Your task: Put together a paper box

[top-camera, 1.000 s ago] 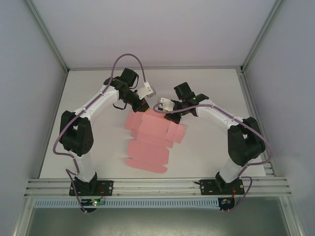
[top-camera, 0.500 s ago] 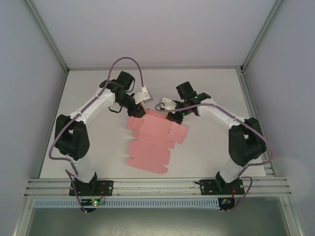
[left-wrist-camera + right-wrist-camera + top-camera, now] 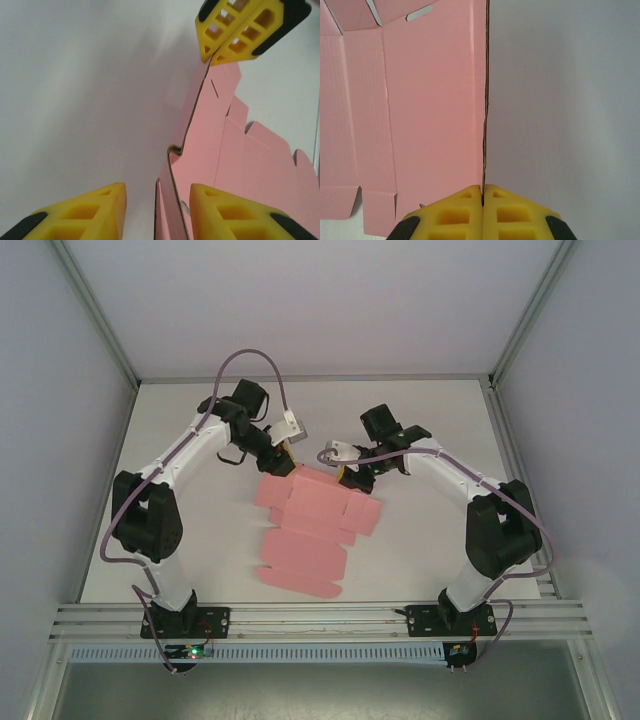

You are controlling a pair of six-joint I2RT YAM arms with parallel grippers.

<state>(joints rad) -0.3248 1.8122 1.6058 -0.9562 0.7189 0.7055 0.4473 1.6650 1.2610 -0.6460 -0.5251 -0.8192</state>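
The paper box [image 3: 312, 528] is a flat pink many-tabbed cutout sheet lying mid-table, with its far edge raised. My right gripper [image 3: 347, 475] is shut on that raised far edge; in the right wrist view its yellow fingers [image 3: 451, 216] pinch the thin card [image 3: 430, 100] edge-on. My left gripper [image 3: 287, 467] sits at the sheet's far left corner. In the left wrist view it [image 3: 157, 191] stands open, with a curled edge of the card [image 3: 235, 160] standing between the fingers. The right gripper [image 3: 209, 54] shows at the top there, clamped on the same edge.
The white table [image 3: 190, 540] is bounded by an aluminium rail [image 3: 320, 618] at the near edge and grey walls on three sides. Purple cables loop above both arms. Both arm bases stand at the near rail.
The left arm has swung slightly back and left, its gripper settling at the sheet's far left corner. The sheet has slid a little toward the near edge. The right gripper keeps its hold.
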